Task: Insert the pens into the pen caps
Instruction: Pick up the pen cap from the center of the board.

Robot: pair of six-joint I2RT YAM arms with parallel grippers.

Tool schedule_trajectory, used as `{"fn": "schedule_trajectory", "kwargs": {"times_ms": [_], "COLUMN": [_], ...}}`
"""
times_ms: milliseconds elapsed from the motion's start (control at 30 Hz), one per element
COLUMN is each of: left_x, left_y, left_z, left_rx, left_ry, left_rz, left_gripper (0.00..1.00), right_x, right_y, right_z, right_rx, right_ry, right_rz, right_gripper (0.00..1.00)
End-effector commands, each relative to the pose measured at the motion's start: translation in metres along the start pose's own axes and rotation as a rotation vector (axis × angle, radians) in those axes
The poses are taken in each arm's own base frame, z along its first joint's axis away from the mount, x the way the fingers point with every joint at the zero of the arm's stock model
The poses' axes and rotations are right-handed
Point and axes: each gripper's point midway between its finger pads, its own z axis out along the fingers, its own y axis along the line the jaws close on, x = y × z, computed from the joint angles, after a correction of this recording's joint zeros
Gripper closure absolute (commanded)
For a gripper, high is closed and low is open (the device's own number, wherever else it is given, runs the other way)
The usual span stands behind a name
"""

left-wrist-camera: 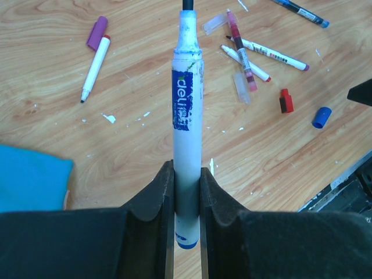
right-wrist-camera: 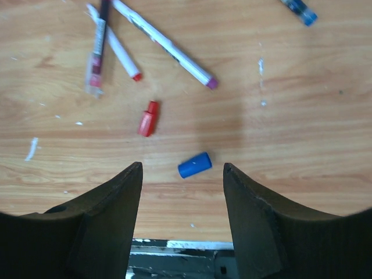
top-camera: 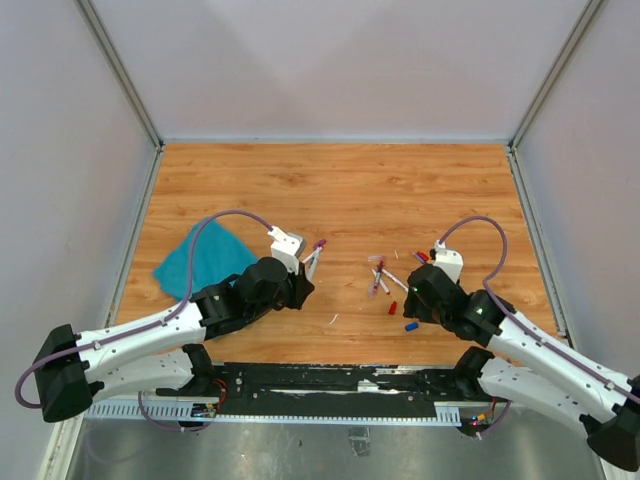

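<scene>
pens lie loose on the wooden table, most of them crossed in a small heap well beyond the right gripper. its fingers stand released and wide apart, grasping nothing. the blue cap lies on its side on the bare wood just ahead of the gap between those fingertips, touching neither. the red cap lies a little farther out, toward the left finger in that view. past it are a short pen with a red end and a dark red pen lying across it. a blue pen sits apart at the far right corner of that view.

the left gripper is clenched on a white pen with a blue label. the two dark pads pinch the barrel near its blue rear end, and its dark tip points straight out past the fingertips. beyond those fingers, to the left in that view, a purple cap lies just beside another white pen. a teal cloth lies beside the left finger.
</scene>
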Motion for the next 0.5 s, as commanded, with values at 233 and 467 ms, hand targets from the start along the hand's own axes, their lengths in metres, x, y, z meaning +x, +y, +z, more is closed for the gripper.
{"fn": "schedule_trajectory", "kwargs": {"times_ms": [233,467], "left_x": [-0.004,-0.006], "left_y": [0.007,0.003], "left_z": [-0.005,-0.013], "left_rx": [-0.005,0.035], "left_ry": [-0.052,-0.073], "left_rz": [-0.007,-0.014], "left_gripper": [0.99,0.99], "right_x": [0.043,0.048], "right_y": [0.003,0.004], "right_z": [0.003,0.013], "right_rx": [-0.024,-0.040], "right_ry": [0.291,0.358], "right_rz": [-0.283,-0.352], "right_gripper": [0.38,0.36]}}
